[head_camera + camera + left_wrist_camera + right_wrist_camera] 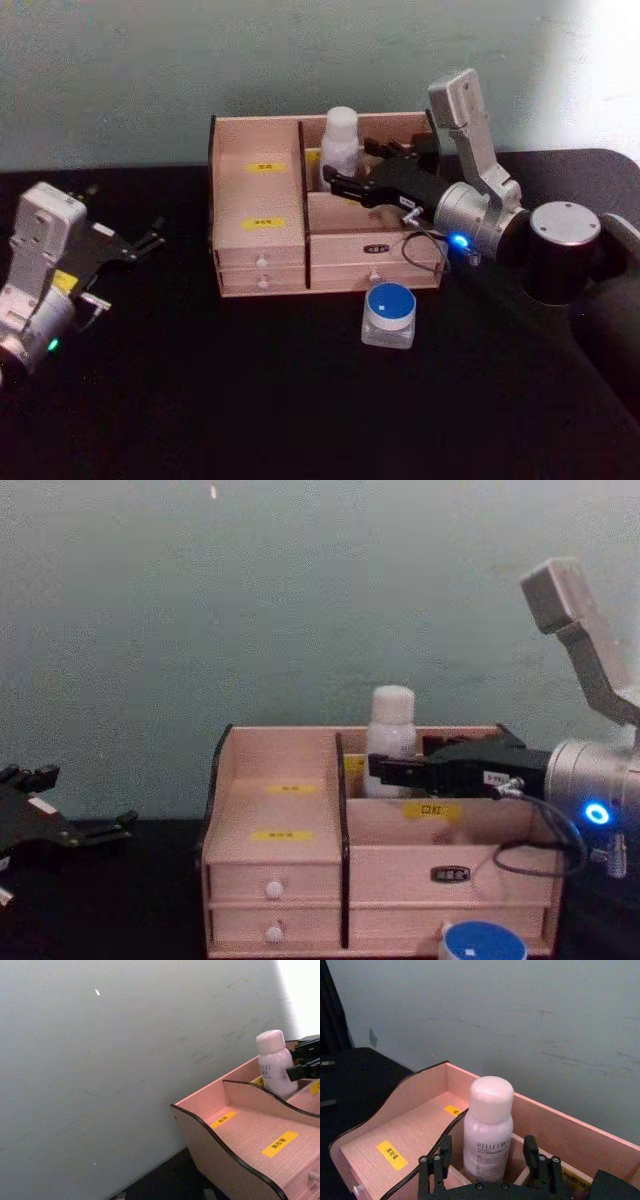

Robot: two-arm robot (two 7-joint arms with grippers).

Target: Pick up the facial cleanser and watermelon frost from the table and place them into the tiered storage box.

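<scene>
While the right gripper (487,1157) hangs spread wide on either side of the cleanser (489,1125), touching neither flank, we see the bottle upright in the rear compartment of the box (258,150). A crooked retreat could clip it and tip it against the divider; we judge straight back and up safest. The frost jar (389,313) stands on the table (250,400) just before the drawers, bare room around it. The left gripper (148,236) sits open, well off left.
</scene>
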